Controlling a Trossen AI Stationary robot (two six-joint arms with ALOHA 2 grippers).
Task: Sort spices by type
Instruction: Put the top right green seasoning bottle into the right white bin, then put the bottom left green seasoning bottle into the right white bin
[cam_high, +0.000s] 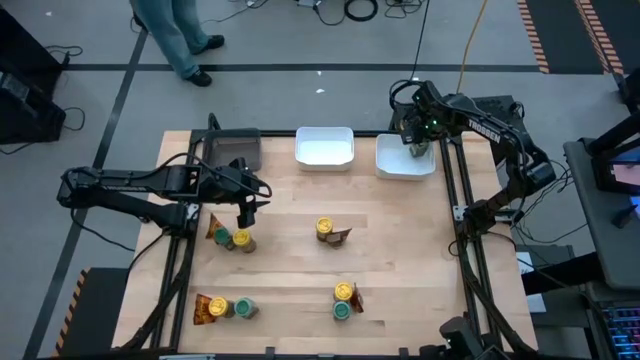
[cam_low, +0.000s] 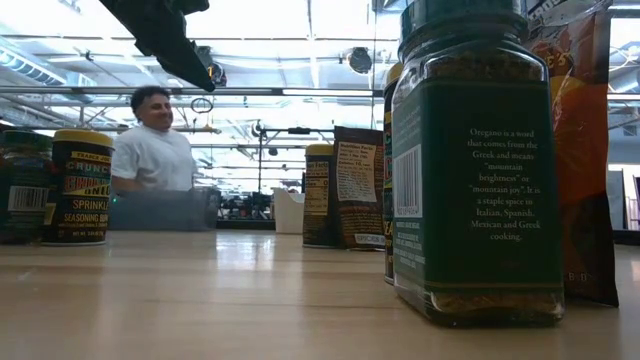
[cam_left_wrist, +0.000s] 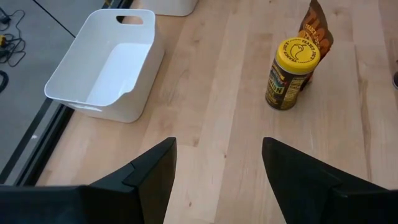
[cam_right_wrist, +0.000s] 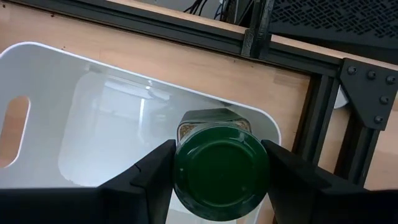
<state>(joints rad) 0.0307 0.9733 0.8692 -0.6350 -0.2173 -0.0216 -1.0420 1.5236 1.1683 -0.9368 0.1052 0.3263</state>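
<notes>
Right gripper (cam_right_wrist: 219, 171): fingers clamp green jar (cam_right_wrist: 221, 170), upright, directly over white tray (cam_right_wrist: 43, 74).
Left gripper (cam_left_wrist: 217, 171): fingers spread, empty, above surface.

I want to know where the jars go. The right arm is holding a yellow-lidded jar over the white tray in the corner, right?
Not quite: the lid is green, not yellow. In the right wrist view, the right gripper is shut on a green-lidded jar above the white tray. The rest is right.

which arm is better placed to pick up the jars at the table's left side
Left. Its open pincer hovers near the yellow-lidded jar and green-lidded jar there, while the right pincer is shut on a green jar over the white tray.
</notes>
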